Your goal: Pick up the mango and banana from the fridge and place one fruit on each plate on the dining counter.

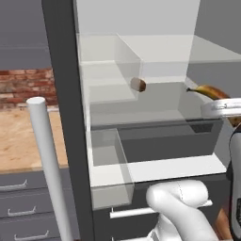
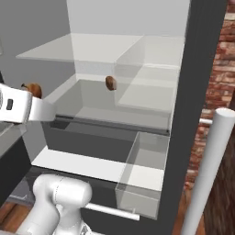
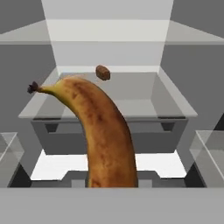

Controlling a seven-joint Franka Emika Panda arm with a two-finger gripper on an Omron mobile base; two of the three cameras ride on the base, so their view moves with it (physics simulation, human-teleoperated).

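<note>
The fridge (image 1: 64, 108) stands open, white inside with clear glass shelves. My gripper (image 1: 223, 103) is shut on the banana (image 3: 104, 135), a curved yellow fruit with heavy brown mottling and a dark stem tip. In the hand view it rises from the bottom edge and hides my fingertips. The banana (image 1: 207, 90) hangs at the fridge's right side, level with the middle shelf, and a bit of the banana (image 2: 32, 89) peeks out behind my white hand in the right base view. The plates and the dining counter are out of view.
The mango, a brown oval lump (image 1: 138, 84), lies at the back of the middle glass shelf (image 3: 144, 107). Clear drawers (image 1: 155, 141) sit below it. The long pale bar handle (image 1: 47, 160) slants across the front left. A wooden worktop (image 1: 19, 136) over grey drawers lies left of the fridge.
</note>
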